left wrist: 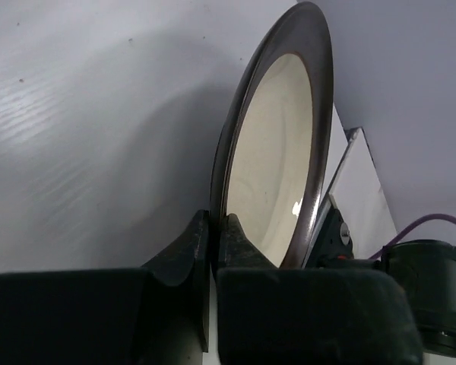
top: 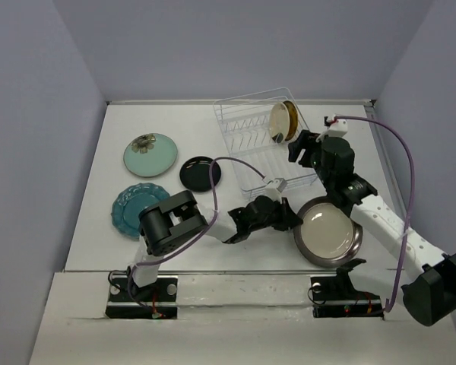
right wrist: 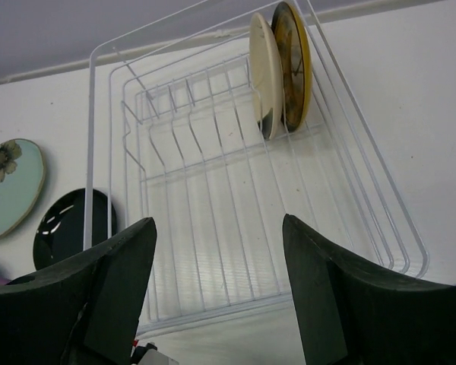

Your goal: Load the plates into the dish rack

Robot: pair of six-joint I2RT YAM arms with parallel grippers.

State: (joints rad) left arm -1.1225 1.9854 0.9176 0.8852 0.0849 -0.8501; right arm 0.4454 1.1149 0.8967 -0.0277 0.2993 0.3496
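The grey-rimmed plate (top: 328,232) with a cream centre is at the front of the table, right of centre. My left gripper (top: 290,217) is shut on its left rim; in the left wrist view the fingers (left wrist: 215,228) pinch the dark rim of this plate (left wrist: 277,160). My right gripper (top: 298,149) is open and empty above the dish rack's (top: 239,137) right side. The right wrist view shows the open gripper (right wrist: 219,222) over the rack (right wrist: 90,152). The cream plate (top: 280,122) and the amber plate (top: 292,119) stand upright in the rack's far right slots.
The pale green plate (top: 150,153), small black plate (top: 201,173) and teal plate (top: 137,207) lie flat on the table left of the rack. My right forearm (top: 380,217) passes over the grey-rimmed plate's right edge. Walls enclose the table on three sides.
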